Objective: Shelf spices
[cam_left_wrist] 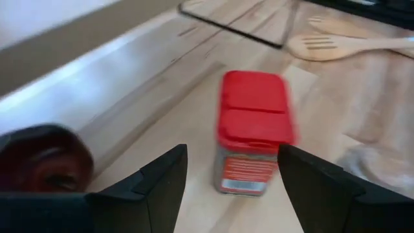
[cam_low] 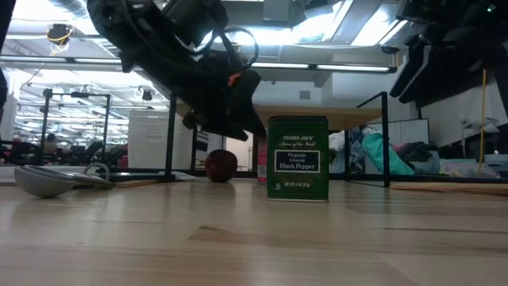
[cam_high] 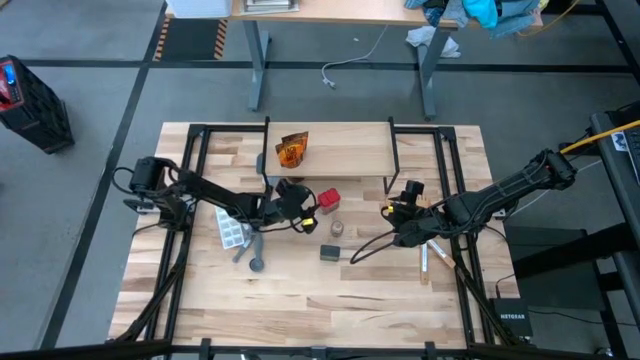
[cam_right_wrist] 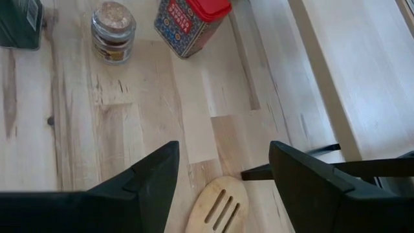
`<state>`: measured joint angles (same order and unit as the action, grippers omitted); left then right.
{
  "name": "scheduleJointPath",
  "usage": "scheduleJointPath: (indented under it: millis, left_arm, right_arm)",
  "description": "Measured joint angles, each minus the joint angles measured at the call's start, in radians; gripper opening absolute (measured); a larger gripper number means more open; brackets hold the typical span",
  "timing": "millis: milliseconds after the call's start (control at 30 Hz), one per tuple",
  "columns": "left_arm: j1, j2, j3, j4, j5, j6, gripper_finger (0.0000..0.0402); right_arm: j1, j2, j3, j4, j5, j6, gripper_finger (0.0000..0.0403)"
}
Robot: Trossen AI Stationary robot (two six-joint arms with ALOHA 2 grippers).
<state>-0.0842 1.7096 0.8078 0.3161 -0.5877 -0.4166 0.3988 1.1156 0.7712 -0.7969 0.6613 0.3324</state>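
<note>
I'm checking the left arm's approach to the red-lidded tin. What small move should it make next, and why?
Probably ease the left gripper forward around the red-lidded tin. The gripper is open, the tin stands upright on the table just ahead and lined up with the gap, nothing is held, and only the orange packet is on the shelf.

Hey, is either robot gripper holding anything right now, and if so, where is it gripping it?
Nothing is held. The left gripper is open, with the red-lidded spice tin ahead of its fingers, untouched. The right gripper is open above a slotted wooden spoon.
</note>
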Motion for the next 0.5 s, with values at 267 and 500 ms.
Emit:
scheduleJointPath:
  millis: [267, 500]
  left_arm:
    - [-0.033, -0.037, 0.0, 0.027, 0.001, 0.093, 0.0233]
    - [-0.033, -0.037, 0.0, 0.039, 0.002, 0.127, 0.0233]
  right_arm:
    - [0.0, 0.0, 0.0, -0.015, 0.0, 0.0, 0.0246]
    - [0.0, 0.0, 0.0, -0.014, 0.0, 0.002, 0.0246]
